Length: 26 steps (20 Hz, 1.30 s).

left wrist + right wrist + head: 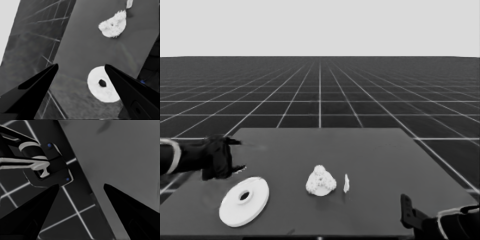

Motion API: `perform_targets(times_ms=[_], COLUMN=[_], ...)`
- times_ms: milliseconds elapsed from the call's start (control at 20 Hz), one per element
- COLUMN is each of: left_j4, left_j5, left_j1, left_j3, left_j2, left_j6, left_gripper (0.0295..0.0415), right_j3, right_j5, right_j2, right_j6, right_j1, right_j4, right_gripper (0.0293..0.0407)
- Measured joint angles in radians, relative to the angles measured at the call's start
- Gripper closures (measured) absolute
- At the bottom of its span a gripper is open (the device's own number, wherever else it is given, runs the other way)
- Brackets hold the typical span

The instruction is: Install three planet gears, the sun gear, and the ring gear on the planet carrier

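White larger round part (pixel 244 201): on the surface at seven o'clock, bare; stiff, flat, slippery; I'd pinch its rim.
Gear-laden smaller round part (pixel 320 181): centre.
My left fingers (pixel 37 85): apart, empty.
My right fingers (pixel 37 207): apart, parked.

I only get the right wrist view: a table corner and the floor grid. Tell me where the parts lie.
Observer: The larger round part lies flat near the front left of the table, with nothing on it.
Operator: Report the gears.
Observer: A toothed white cluster sits mid-table. Single gears cannot be told apart.
Operator: Give me the left hand.
Observer: The left hand hangs open over the table's left end, holding nothing.
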State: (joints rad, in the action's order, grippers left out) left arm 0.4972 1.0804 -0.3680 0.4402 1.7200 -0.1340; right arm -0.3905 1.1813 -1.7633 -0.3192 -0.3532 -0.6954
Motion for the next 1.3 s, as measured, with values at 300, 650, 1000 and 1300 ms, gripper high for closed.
perform_targets(times_ms=[300, 650, 1000, 1300], left_j4=[-0.582, -0.213, -0.175, -0.175], left_j5=[0.55, 0.311, 0.276, 0.275], left_j1=[0.042, 0.518, 0.57, 0.57], left_j3=[0.497, 0.613, 0.667, 0.668], left_j2=[0.289, 0.339, 0.368, 0.368], left_j6=[-0.881, -0.884, -0.873, -0.873], left_gripper=[0.0325, 0.0326, 0.0361, 0.0362], right_j3=[0.004, 0.004, 0.004, 0.004], right_j5=[-0.001, -0.001, -0.001, -0.001], right_j2=[0.004, 0.004, 0.004, 0.004], right_j6=[0.003, 0.003, 0.003, 0.003], right_j1=[-0.001, -0.001, -0.001, -0.001], right_j4=[-0.002, -0.002, -0.002, -0.002], right_gripper=[0.0315, 0.0315, 0.0315, 0.0315])
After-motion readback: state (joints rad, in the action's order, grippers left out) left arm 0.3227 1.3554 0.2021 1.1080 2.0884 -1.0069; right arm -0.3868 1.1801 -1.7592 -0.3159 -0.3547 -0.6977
